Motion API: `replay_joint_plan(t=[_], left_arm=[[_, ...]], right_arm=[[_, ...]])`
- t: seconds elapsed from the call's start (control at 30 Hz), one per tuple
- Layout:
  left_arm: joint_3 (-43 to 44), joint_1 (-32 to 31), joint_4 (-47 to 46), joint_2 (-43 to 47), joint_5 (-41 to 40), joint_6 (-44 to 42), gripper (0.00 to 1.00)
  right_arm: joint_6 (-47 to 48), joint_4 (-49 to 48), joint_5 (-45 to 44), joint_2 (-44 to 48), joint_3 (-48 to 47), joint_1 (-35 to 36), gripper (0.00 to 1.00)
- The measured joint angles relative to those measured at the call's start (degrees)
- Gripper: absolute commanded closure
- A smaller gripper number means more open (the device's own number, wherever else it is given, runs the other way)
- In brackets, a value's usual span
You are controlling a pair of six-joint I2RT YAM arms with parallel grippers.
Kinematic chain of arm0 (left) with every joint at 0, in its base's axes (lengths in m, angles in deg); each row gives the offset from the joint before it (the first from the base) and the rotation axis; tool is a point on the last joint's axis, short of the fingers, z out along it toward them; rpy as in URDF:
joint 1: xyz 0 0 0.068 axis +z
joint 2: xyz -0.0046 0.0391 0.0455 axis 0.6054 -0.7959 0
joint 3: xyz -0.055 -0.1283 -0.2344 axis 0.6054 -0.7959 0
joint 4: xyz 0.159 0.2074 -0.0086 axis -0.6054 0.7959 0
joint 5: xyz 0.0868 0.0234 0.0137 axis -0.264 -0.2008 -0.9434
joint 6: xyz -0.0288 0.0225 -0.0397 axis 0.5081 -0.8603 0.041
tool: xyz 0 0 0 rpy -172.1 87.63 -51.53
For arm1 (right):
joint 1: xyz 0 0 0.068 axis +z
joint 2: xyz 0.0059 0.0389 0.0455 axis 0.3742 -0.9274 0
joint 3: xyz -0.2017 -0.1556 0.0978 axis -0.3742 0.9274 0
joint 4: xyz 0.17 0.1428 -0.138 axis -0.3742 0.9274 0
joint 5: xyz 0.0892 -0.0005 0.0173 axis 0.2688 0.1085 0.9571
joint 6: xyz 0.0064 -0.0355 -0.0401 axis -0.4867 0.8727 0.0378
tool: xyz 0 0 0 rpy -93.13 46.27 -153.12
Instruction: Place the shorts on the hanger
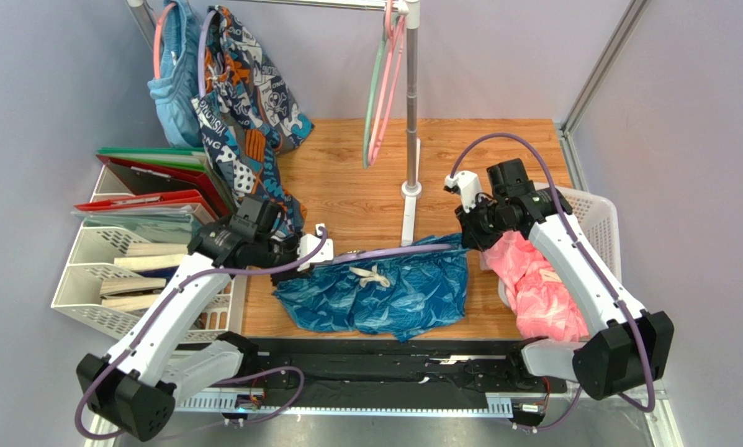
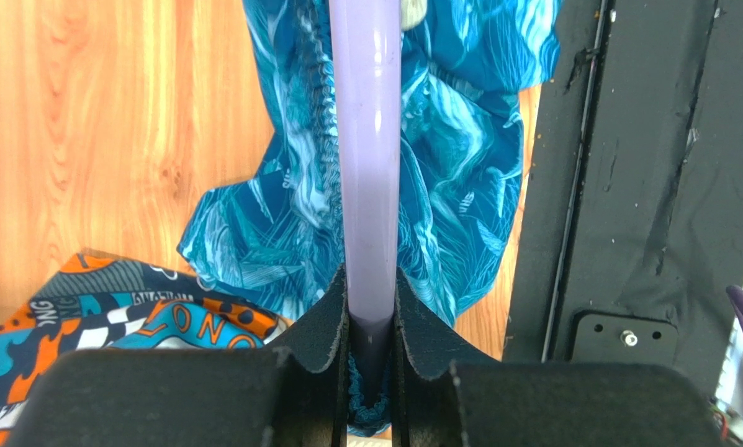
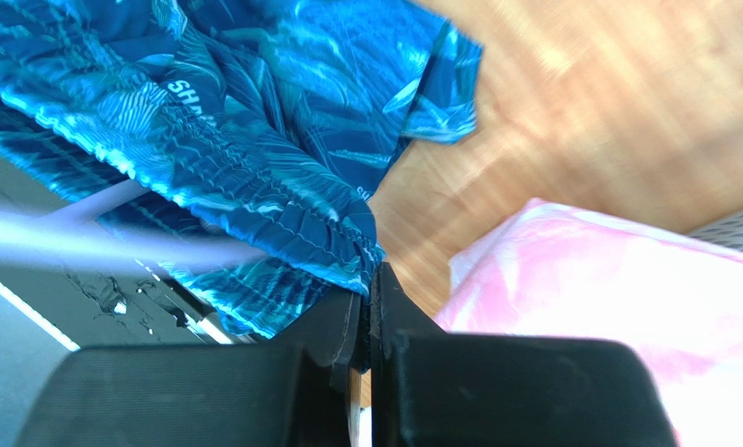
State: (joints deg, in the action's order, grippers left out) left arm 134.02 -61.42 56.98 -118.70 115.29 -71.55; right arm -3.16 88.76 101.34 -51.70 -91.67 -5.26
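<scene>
Left gripper (image 2: 367,279) is clamped on the hanger (image 2: 366,140), jaws tight on either side of a smooth, round lavender plastic bar. In the wrist view the bar runs straight out from the fingers over the shorts (image 1: 384,293). From the top view the hanger's long axis goes left-right across the table (image 1: 347,168), angled slightly away toward the right, and it sits along the shorts' gathered waistband. Right gripper (image 3: 373,279) has its fingers together, pinching the elastic waistband corner at the shorts' right end. The shorts hang above the wood between the two grippers, long axis left-right, waistband on the far edge and hems toward the arm bases. They are thin, glossy teal fabric with pale leafy streaks, and one white drawstring (image 1: 370,275) is knotted mid-waist. Count: one pair of shorts and one lavender hanger. Right of them is one crumpled pink garment (image 1: 538,284) against a white slotted basket (image 1: 601,219). Two spare hangers (image 1: 384,84), mint and pink, hang on the rail post. Two garments hang back left, light blue shorts (image 1: 173,88) and a navy cartoon-print piece (image 1: 244,121).
</scene>
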Motion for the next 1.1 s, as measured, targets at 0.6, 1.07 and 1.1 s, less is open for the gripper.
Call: replay_joint_plan(t=[0.6,1.07,1.1], left_arm=[[14.9,-6.3,7.1,-14.1,-5.5,4.5,1.0],[20.2,-6.1,14.7,-12.3,-0.4,2.0,1.0],[20.6,-6.1,15.0,-12.1,0.3,1.6,1.0]], right_arm=[[1.6,9.9,-5.8,0.5,-16.9,9.4,0.18],[9.0,5.4,7.7,3.6,-21.8,24.3,0.23],[9.4,4.3,8.8,3.7,-21.2,25.6,0.25]])
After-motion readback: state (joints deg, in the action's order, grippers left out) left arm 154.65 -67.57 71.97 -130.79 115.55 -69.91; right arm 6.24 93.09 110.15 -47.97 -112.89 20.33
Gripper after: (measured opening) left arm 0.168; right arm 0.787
